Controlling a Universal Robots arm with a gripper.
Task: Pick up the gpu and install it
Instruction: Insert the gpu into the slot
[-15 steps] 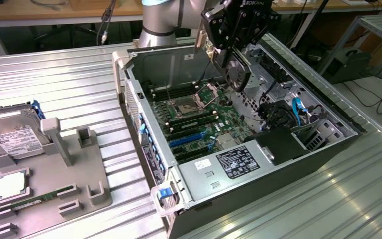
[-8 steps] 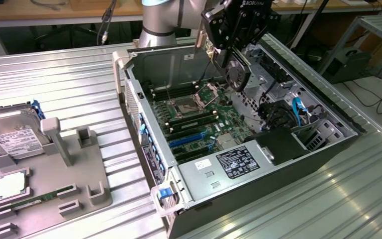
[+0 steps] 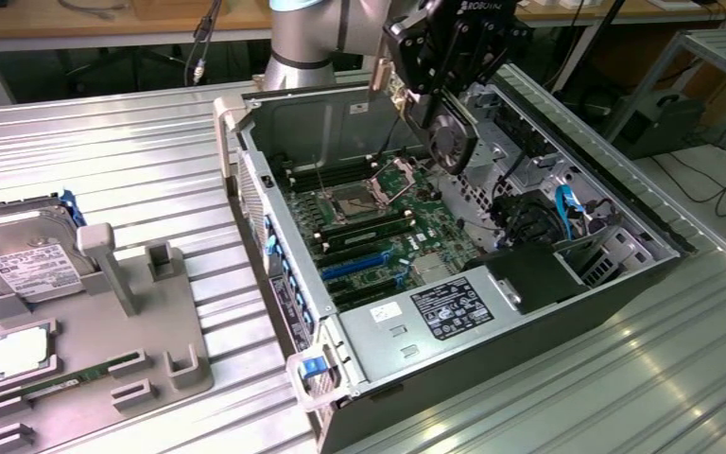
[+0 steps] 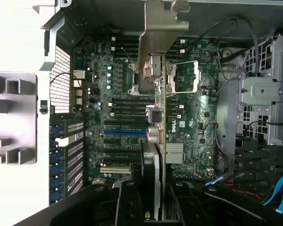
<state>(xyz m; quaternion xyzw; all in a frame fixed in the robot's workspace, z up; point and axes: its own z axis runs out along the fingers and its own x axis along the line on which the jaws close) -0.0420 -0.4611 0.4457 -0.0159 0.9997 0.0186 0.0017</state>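
The gpu (image 3: 452, 140), a thin dark card with a round black fan on one face, hangs on edge above the open computer case (image 3: 290, 312). My gripper (image 3: 439, 95) is shut on its upper part. Below the card lies the green motherboard (image 3: 388, 232) with its blue and black expansion slots (image 3: 356, 267), and the card is clear of them. In the wrist view the gpu (image 4: 161, 141) is seen edge-on between the black fingers (image 4: 132, 202), and its silvery metal bracket (image 4: 156, 33) points toward the case's rear wall. The blue slots (image 4: 125, 133) lie just beside the card's edge.
A grey holder tray (image 3: 148, 331) stands at the exterior view's left with a silver hard drive (image 3: 29, 267), a processor chip (image 3: 20, 352) and a green memory stick (image 3: 79, 380). Blue and black cables (image 3: 552, 218) and a drive cage crowd the case's far side.
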